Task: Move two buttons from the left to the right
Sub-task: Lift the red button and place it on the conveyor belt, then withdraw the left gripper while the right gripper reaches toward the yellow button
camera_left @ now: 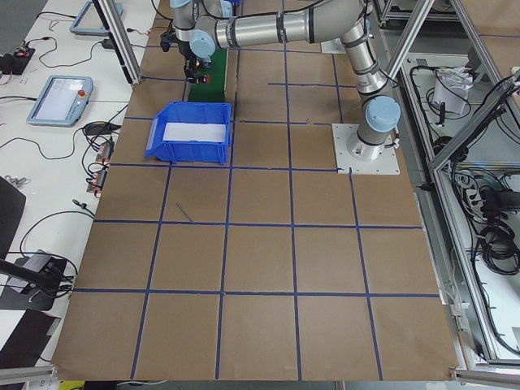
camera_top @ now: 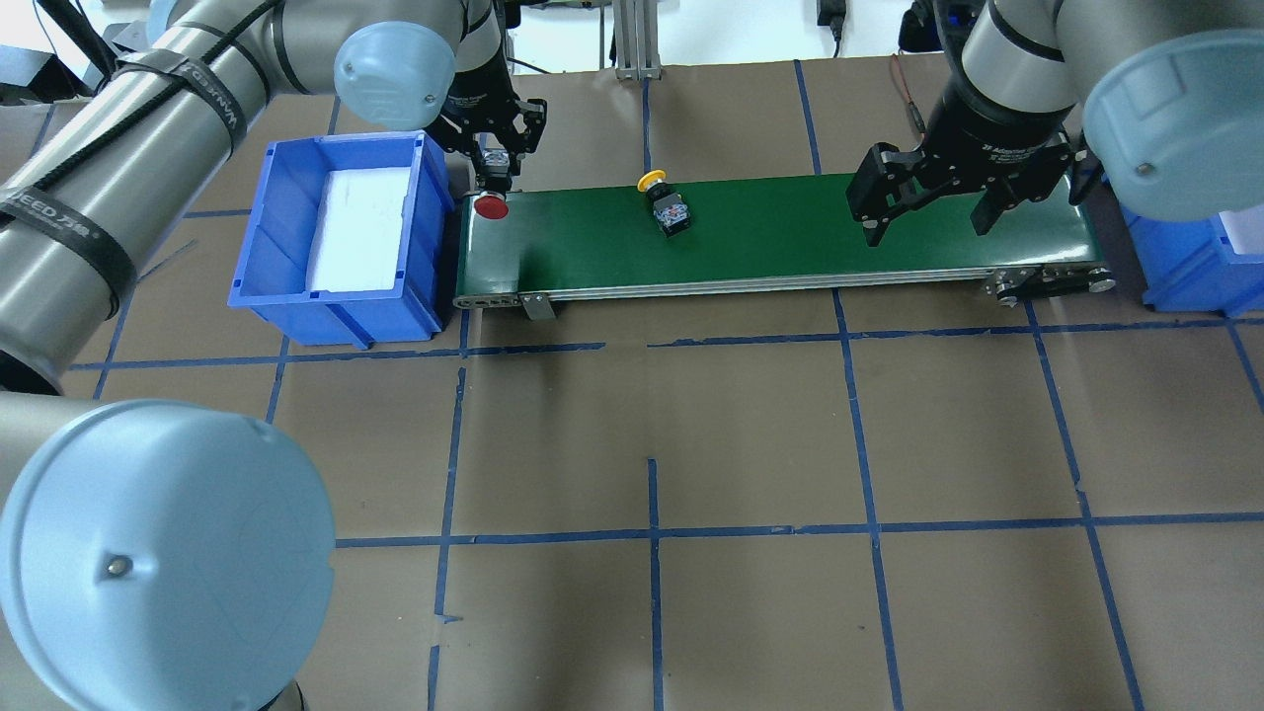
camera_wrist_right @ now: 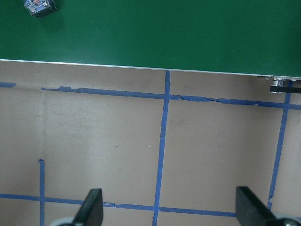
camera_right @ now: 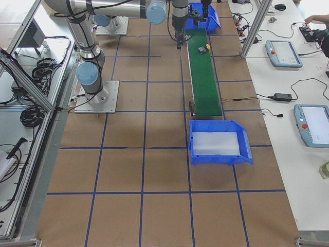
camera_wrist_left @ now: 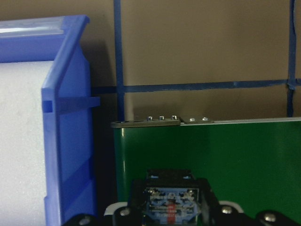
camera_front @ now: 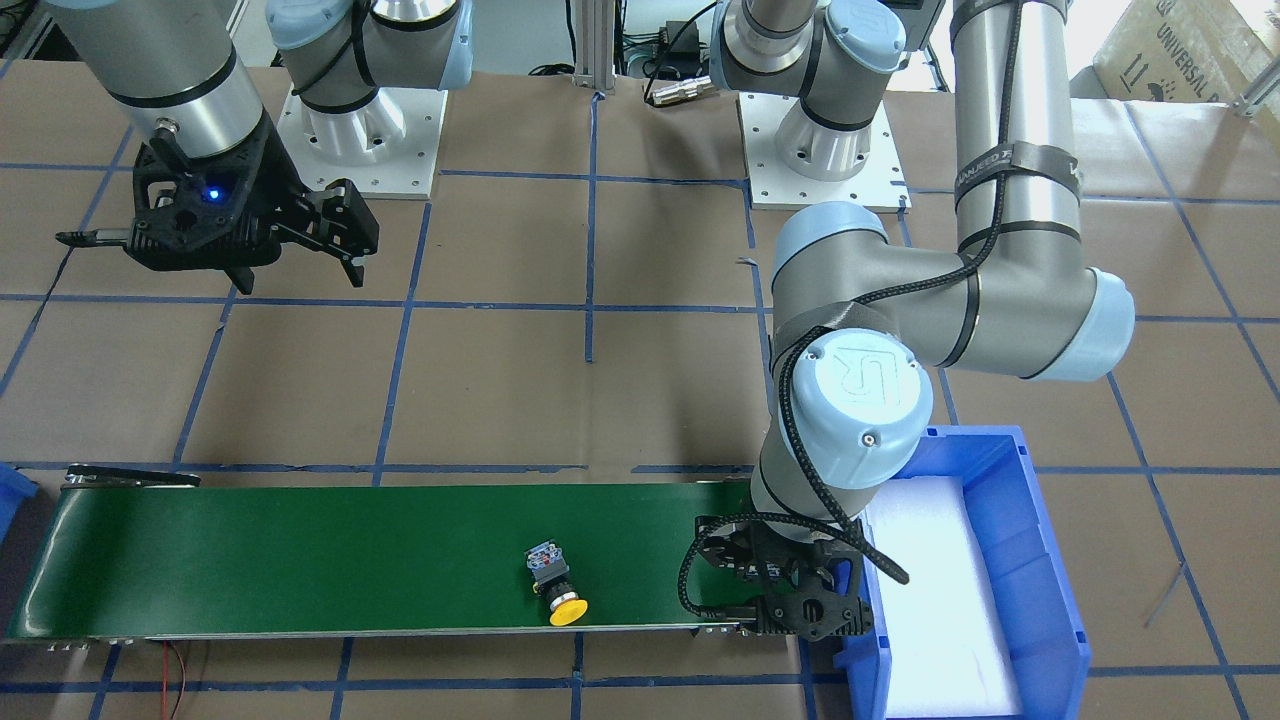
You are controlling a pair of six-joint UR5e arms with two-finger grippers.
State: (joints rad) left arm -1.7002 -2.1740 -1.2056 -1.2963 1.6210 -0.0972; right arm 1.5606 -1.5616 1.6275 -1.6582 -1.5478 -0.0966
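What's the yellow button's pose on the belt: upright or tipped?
Tipped. The yellow button lies on its side on the green belt, its cap at one belt edge, grey base pointing inward.

My robot's silver arms point(camera_front: 1010, 150) are wearing pale-blue joint caps point(camera_front: 855, 385); a black braided cable point(camera_front: 783, 400), seemingly strapped, is running along the left one.

Cardboard box point(camera_front: 1180, 55): "UNIVERSAL". Joint cap point(camera_front: 868, 385): "UR" logo.
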